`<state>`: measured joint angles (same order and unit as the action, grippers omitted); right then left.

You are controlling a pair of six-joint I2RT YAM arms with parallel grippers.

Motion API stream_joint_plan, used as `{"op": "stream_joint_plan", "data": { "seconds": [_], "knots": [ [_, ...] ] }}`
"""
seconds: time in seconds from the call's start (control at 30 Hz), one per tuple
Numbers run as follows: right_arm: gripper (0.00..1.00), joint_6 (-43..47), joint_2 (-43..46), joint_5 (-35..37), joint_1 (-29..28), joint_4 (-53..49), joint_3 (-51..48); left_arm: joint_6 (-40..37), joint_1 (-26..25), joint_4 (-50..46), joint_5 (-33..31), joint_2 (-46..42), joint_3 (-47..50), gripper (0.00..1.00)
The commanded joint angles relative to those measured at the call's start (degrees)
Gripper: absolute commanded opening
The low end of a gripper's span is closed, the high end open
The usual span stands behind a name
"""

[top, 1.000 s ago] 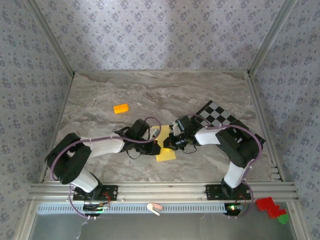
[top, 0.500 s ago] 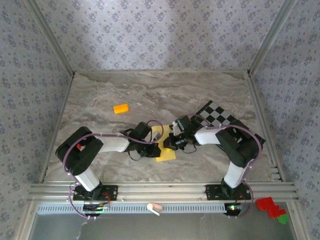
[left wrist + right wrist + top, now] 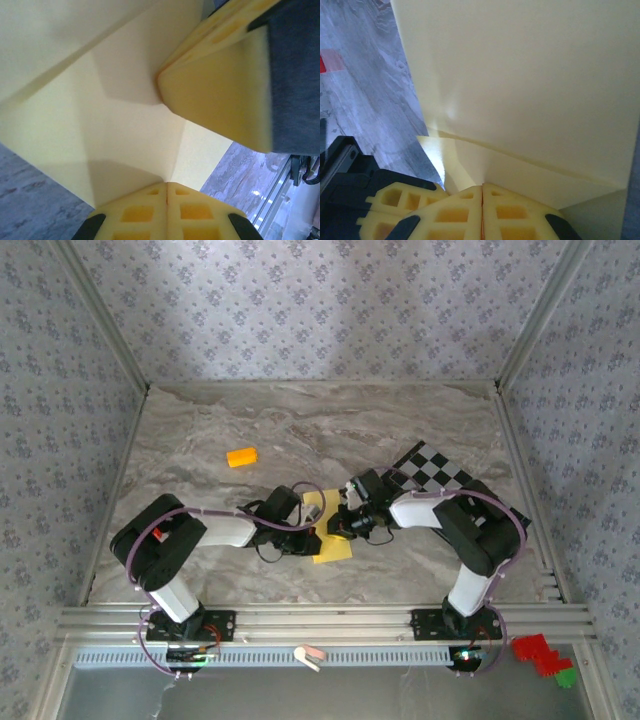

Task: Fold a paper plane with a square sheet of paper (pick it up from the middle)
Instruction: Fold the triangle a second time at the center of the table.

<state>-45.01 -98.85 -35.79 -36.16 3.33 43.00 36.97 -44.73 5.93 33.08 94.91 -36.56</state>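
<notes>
The left gripper [image 3: 167, 186] has its closed fingertips pressed down on top of the square sheet of paper [image 3: 125, 125]. The right gripper [image 3: 482, 187] pinches the same sheet from the opposite side, and in the left wrist view its yellow fingers [image 3: 220, 95] lie against the paper. I judge this a mid-fold step, with a flap held between the two grippers. The next move calls for laying that flap flat with its edges aligned, then pressing the crease without tearing the thin paper. The sheet is pale yellow and creased, with angled folds meeting near its middle and one layer lifted. It sits by the middle of the table's [image 3: 200, 440] near edge, well apart from the orange block [image 3: 241, 457] and near the checkered board [image 3: 440, 472].
</notes>
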Motion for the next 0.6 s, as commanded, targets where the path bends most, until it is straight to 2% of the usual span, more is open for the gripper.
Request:
{"op": "stream_joint_plan", "data": {
  "seconds": [0.0,0.3,0.57],
  "knots": [
    [0.09,-1.36,3.28,0.55,-0.43,-1.21,-0.18,-1.20,-0.18,-6.46,-3.29,1.79,2.59,0.00],
    [0.09,-3.41,1.29,0.72,-2.55,3.11,-2.43,-1.55,-0.06,-6.90,-3.24,1.94,2.49,0.00],
    [0.08,-0.96,-1.41,0.88,-0.04,1.88,-2.14,-3.25,0.08,-10.37,-4.02,3.06,2.63,0.00]
  ]
}}
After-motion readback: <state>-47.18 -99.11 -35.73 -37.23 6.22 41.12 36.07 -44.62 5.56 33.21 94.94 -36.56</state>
